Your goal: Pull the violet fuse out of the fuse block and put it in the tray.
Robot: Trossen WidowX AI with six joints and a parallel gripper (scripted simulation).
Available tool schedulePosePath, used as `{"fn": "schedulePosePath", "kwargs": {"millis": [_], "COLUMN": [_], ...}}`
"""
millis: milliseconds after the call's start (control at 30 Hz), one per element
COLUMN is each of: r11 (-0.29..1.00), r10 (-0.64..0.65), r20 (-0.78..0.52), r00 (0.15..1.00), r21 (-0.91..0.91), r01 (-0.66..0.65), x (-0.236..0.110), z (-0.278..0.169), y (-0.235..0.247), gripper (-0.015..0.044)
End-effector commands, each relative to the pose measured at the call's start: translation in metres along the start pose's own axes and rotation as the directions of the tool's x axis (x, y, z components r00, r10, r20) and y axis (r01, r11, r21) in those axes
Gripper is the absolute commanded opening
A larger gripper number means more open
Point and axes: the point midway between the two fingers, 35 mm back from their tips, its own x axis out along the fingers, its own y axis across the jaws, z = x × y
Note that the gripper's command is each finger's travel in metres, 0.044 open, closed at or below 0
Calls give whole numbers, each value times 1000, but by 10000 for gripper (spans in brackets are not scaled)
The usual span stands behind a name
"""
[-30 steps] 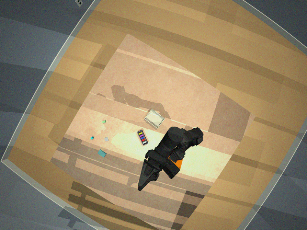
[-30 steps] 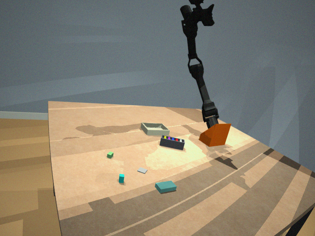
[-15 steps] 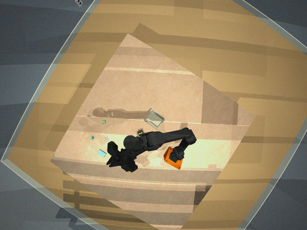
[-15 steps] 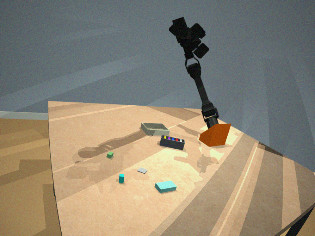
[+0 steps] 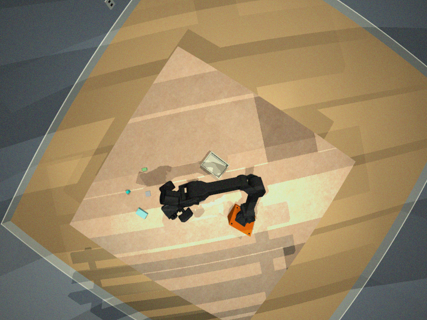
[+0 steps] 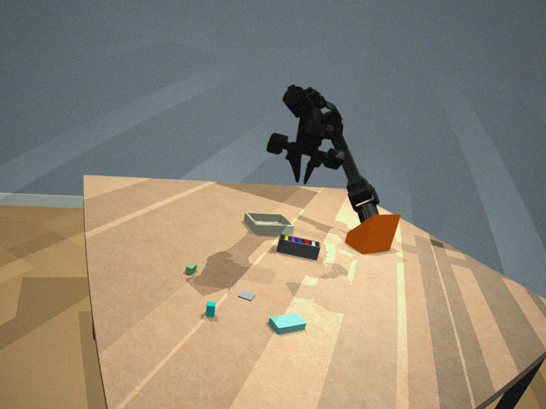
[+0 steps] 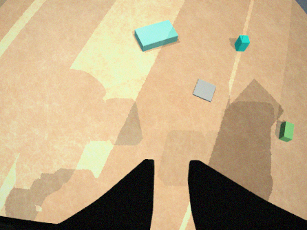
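Hand (image 6: 302,179): hanging high above the table (image 6: 410,317), fingers pointing down, standing narrow with only a slim gap between them, gripping nothing. Showing table surface through that gap in the wrist view.

Arm (image 6: 344,154): rising from an orange base (image 6: 375,235) near the table's far right edge, bending over at the top, reaching back toward the middle.

Fuse block (image 6: 298,247): dark, lying on the table below the hand and slightly farther from the camera, just left of the base. Hiding under the arm in the top view.

Violet fuse (image 6: 292,238): sitting in the block's top row among the other coloured fuses, well apart from the hand.

Tray (image 6: 267,222): pale grey-green, resting just behind the block; in the top view lying beside the forearm.

Loose items, lying nearer the camera and well apart from the block: green cube (image 6: 190,268), grey tile (image 6: 246,295), teal block (image 6: 210,308) standing upright, cyan slab (image 6: 287,323) lying flat. All four appearing ahead of the fingers in the wrist view.
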Motion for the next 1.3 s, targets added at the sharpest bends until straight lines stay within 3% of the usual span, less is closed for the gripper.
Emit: {"fn": "schedulePosePath", "kwargs": {"millis": [0,267,1267], "r11": [996,988,988], "r10": [31,63,63], "r20": [-238,-604,-610], "r00": [971,795,790], "r21": [85,152,152], "r01": [-11,37,38], "x": [32,57,75], "z": [-60,-163,-174], "y": [13,41,44], "gripper": [73,73,73]}}
